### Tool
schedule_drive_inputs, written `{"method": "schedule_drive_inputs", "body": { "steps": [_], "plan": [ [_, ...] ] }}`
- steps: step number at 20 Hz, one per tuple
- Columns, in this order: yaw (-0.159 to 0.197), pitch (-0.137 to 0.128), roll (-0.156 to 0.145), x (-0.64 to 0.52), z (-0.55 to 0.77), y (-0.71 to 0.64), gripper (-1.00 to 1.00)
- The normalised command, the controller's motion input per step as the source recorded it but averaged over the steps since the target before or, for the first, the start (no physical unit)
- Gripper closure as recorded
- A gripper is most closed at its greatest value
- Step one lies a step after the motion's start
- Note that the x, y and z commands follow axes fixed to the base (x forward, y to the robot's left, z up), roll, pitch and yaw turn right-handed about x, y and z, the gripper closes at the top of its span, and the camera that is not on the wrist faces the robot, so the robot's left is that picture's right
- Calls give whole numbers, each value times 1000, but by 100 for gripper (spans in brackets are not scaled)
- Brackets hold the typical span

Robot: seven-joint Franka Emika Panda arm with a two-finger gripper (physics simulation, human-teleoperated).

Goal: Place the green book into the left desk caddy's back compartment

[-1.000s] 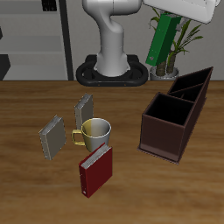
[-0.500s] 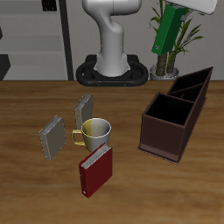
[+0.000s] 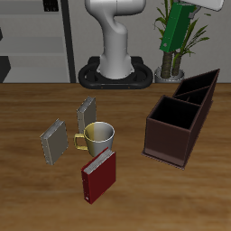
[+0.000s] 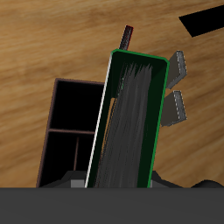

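Note:
My gripper (image 3: pixel 183 13) is shut on the green book (image 3: pixel 172 32) and holds it high in the air above the back of the table, over the far end of the left desk caddy (image 3: pixel 179 122). The book hangs tilted from the fingers. In the wrist view the green book (image 4: pixel 131 122) fills the middle and the dark brown caddy (image 4: pixel 72 131) lies below it with its divider showing. The back compartment (image 3: pixel 198 87) with slanted walls is the caddy's section farther from the table's front edge.
A cream mug (image 3: pixel 98 136) stands mid-table. A dark red book (image 3: pixel 98 174) stands nearer the front edge. Two grey books (image 3: pixel 54 142) (image 3: pixel 86 114) stand beside the mug. A potted plant (image 3: pixel 173 56) and the robot's base (image 3: pixel 115 63) are at the back.
The gripper with the green book has risen and shifted a little toward the caddy's side over the last second; since half a second ago it has hardly moved.

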Motion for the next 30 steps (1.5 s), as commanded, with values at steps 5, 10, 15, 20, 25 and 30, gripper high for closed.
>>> {"method": "schedule_drive_inputs", "body": {
  "steps": [5, 10, 15, 20, 25, 30],
  "plan": [
    [-30, 19, -14, -176, -180, 136, 100],
    [-13, 20, 13, -94, -110, 160, 100],
    [-20, 26, 57, -147, -166, 279, 100],
    [-35, 28, 50, -103, -132, 284, 100],
    [-34, 23, 53, -119, -181, 336, 100],
    [9, -8, 82, -152, -114, 343, 100]
  ]
}}
